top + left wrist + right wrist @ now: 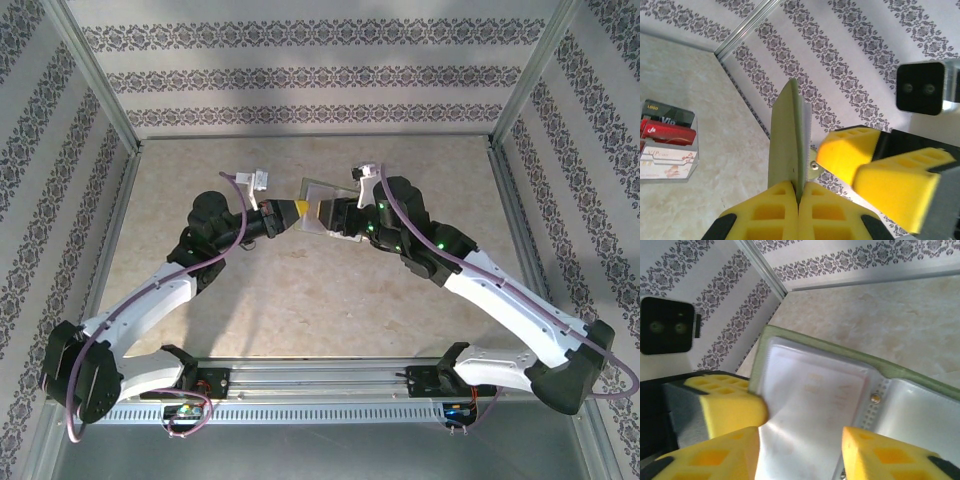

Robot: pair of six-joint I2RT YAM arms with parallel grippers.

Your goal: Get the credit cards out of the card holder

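The olive-green card holder (784, 131) is held up off the table, edge-on in the left wrist view, with my left gripper (799, 200) shut on its lower edge. In the top view the holder (325, 192) hangs between both grippers at the table's middle. Its pale inside and clear pockets (815, 405) face the right wrist camera; faint reddish print shows through one pocket. My right gripper (800, 452) is open, its fingers either side of that pocket page. A dark card (670, 114), a red card (667, 131) and a white card (667, 162) lie overlapped in a clear tray on the table.
The beige table (300, 300) is ringed by patterned walls and metal posts (100, 75). Both forearms converge at the centre. My right gripper's yellow fingers (880, 170) sit close beside the left gripper (296, 212).
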